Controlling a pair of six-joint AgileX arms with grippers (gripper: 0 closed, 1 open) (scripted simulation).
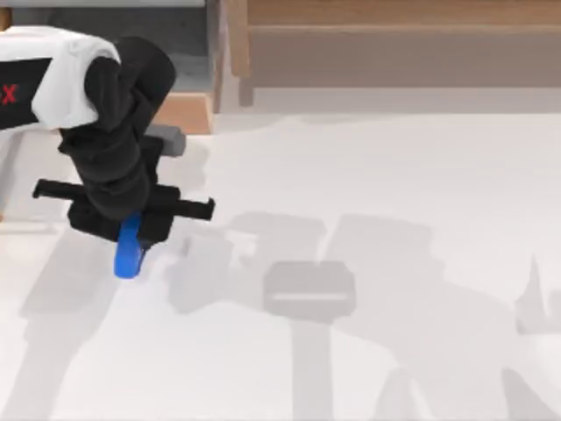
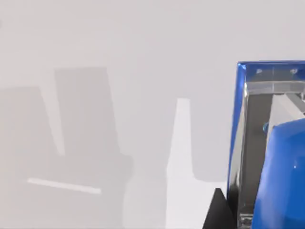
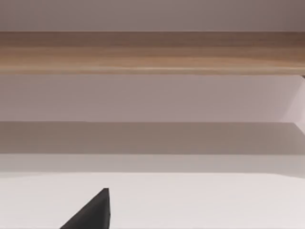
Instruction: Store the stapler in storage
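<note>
the stapler (image 1: 129, 254) is being held by the left gripper (image 1: 131, 230), whose black fingers are being kept closed on the blue body at the left side of the table (image 1: 394, 202); in the top view the stapler's rounded end is being shown sticking out below the gripper, and the rest is being hidden under the black wrist and white arm casing. in the left wrist view the stapler (image 2: 269, 152) is being seen up close (blue shell, grey metal strip and pale inner parts all showing), with a dark fingertip (image 2: 217, 212) being seen just beside it and the white tabletop (image 2: 119, 47) lying beyond; whether the stapler is being lifted clear of the surface or is touching it cannot be told. a wooden storage unit (image 1: 386, 35) is being seen along the far edge of the table, well apart from the stapler, and what it contains cannot be told. in the right wrist view a wooden shelf edge (image 3: 152, 52) is being shown above the white surface, along with one dark fingertip (image 3: 93, 212) of the right gripper, whose opening cannot be told. soft grey shadows are being cast across the table's middle.
</note>
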